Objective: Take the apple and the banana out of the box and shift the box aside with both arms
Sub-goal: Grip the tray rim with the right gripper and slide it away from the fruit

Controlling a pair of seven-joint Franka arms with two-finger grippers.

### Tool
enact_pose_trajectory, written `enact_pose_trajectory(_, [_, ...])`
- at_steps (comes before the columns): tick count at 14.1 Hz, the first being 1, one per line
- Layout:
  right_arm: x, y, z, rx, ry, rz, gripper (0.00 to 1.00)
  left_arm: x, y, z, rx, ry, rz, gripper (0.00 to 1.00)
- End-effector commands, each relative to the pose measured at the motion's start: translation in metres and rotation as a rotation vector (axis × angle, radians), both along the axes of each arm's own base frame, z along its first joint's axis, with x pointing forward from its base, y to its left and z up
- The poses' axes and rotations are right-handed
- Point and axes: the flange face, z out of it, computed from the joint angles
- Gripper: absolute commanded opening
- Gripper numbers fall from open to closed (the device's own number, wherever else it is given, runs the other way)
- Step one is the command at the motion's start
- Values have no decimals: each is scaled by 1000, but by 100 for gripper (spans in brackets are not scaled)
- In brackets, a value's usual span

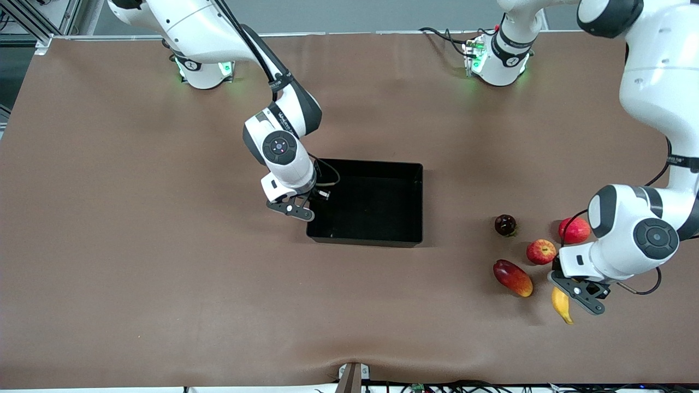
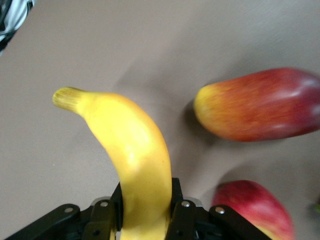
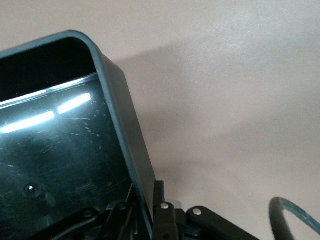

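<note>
Yellow and curved, the banana (image 1: 562, 305) is clamped between the fingers of the left gripper (image 1: 577, 295) at the left arm's end of the table, nearer the front camera than the other fruits. In the left wrist view the banana (image 2: 135, 160) is seen pinched at its lower part between the two fingers (image 2: 181, 215), its stem end pointing away from the gripper; it is lifted off the brown table (image 1: 164, 245).

Just beside the gripper, farther from the camera, the apple (image 1: 541, 251) is found, red with yellow streaks. The mango (image 1: 513, 278) lies beside the banana, toward the right arm's end. A plain red fruit (image 1: 573, 230) sits close to the apple, partly hidden by the left arm. A small dark fruit (image 1: 505, 225) stands near the apple, slightly farther from the camera.

Well apart from the fruits, near the middle of the table, the black box (image 1: 382, 237) is placed, open-topped and glossy inside. Its wall at the right arm's end is straddled by the right gripper (image 1: 297, 209). In the right wrist view the wall (image 3: 127, 135) is seen running down between the fingers (image 3: 162, 210), which appear closed on it, though the contact is partly hidden.
</note>
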Motion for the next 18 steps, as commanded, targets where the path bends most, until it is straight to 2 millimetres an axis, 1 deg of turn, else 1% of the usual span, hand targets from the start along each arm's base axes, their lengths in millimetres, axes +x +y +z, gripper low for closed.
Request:
enact_pose_trajectory(1, [12, -9, 33, -22, 30, -8, 0, 3, 13, -29, -17, -22, -16, 0])
enact_pose_trajectory(2, [17, -19, 46, -20, 38, 28, 0, 1, 16, -47, -33, -14, 0, 0])
enact_pose_trajectory(3, [21, -30, 58, -15, 43, 114, 0, 2, 23, -52, -40, -29, 15, 0])
enact_pose_trajectory(4, [25, -41, 71, 13, 62, 169, 0, 1, 25, -58, -45, -25, 20, 0])
enact_pose_trajectory(5, [30, -54, 83, 42, 71, 188, 0, 0, 29, -62, -52, -21, 43, 0])
enact_pose_trajectory(6, [36, -72, 91, 45, 77, 200, 0, -1, 30, -62, -67, -19, 74, 0])
enact_pose_trajectory(7, [41, -86, 99, 47, 84, 220, 0, -1, 32, -61, -79, -20, 90, 3])
enact_pose_trajectory(8, [46, -105, 105, 49, 94, 243, 0, -1, 35, -61, -81, -20, 92, 45])
enact_pose_trajectory(9, [52, -126, 111, 53, 103, 261, 0, -1, 39, -59, -76, -23, 88, 99])
enact_pose_trajectory(10, [57, -146, 118, 58, 113, 269, 0, 0, 43, -52, -75, -32, 95, 100])
enact_pose_trajectory(11, [62, -165, 121, 59, 124, 254, 0, 1, 43, -44, -83, -37, 103, 100])
enact_pose_trajectory(13, [72, -208, 127, 68, 142, 260, 0, 2, 42, -18, -85, -35, 116, 100])
enact_pose_trajectory(15, [82, -265, 126, 88, 158, 286, 0, 0, 35, 14, -93, -9, 131, 100])
enact_pose_trajectory(16, [83, -284, 128, 87, 164, 292, 0, 0, 38, 32, -120, -20, 164, 100])
enact_pose_trajectory(17, [85, -307, 130, 92, 169, 281, 0, -1, 38, 45, -145, -22, 186, 100])
enact_pose_trajectory(18, [87, -334, 128, 96, 175, 276, 0, -4, 35, 63, -156, -5, 207, 100])
